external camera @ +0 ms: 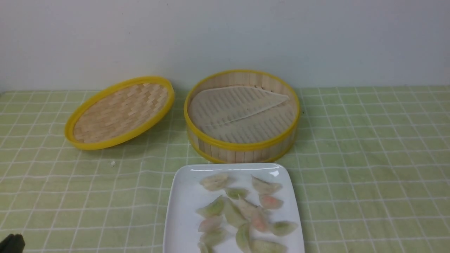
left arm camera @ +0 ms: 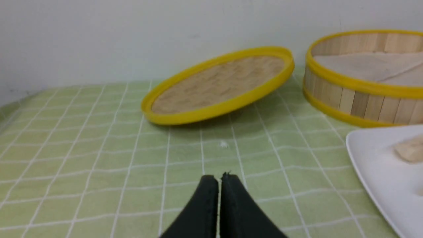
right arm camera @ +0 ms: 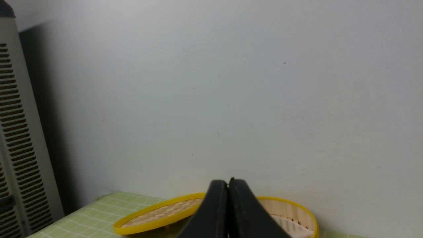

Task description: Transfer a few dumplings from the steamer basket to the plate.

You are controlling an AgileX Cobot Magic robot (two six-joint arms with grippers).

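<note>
Transfer looked complete: deep bamboo-slat steamer basket [external camera: 242, 116] showed only its liner.
Your pale translucent dumplings [external camera: 242, 214] lay on the glossy white rectangular plate [external camera: 181, 211]; both pincers, left [left arm camera: 218, 180] and right [right arm camera: 228, 185], were pressed together, empty; nothing further seemed needed.

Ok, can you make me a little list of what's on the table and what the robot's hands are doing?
basket: empty of dumplings, only its liner inside
plate: in front of the basket, holding the dumplings, about a dozen
lid: left of the basket, tilted
left gripper: shut, holding nothing, over the cloth
right gripper: shut, holding nothing, raised and facing the wall
</note>
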